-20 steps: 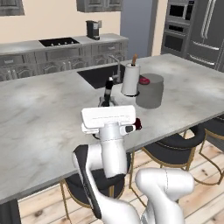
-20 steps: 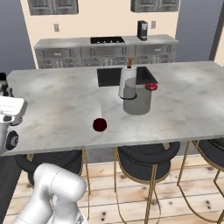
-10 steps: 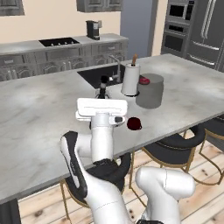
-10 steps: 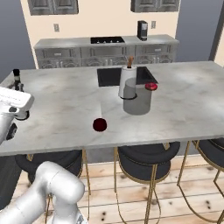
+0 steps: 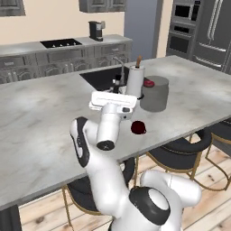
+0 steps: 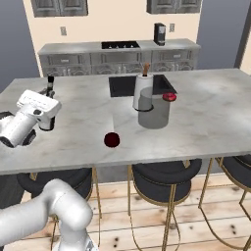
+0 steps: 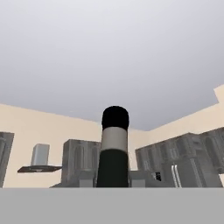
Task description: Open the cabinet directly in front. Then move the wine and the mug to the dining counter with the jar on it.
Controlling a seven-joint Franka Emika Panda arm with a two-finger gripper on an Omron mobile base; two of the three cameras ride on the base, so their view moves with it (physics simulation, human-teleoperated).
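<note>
The right base view shows the wine [image 6: 49,93] standing upright against the front of the white hand, above the left part of the dining desk [image 6: 206,112]. Its base is still well above the marble. In the hand view the bottle [image 7: 114,148] rises straight up the middle of the picture, capped neck topmost, so the jaws are taken to be clamped on its lower body; the fingertips themselves are not seen.

The step in hand is judged to be setting the wine down. It is best done by keeping the bottle vertical, lowering until the base is fully seated on the desk, and only then letting the jaws part, after which the hand should be drawn straight back from the bottle, so that the tall, slim body is not tipped.

The mug [image 6: 112,140] already lies on the desk, at about 8 o'clock from the jar [image 6: 153,112] and well apart from the wine.

In the left base view the arm is bent up from the base, the forearm rising to a wrist turned level, hand [image 5: 113,101] pointed away across the desk.
</note>
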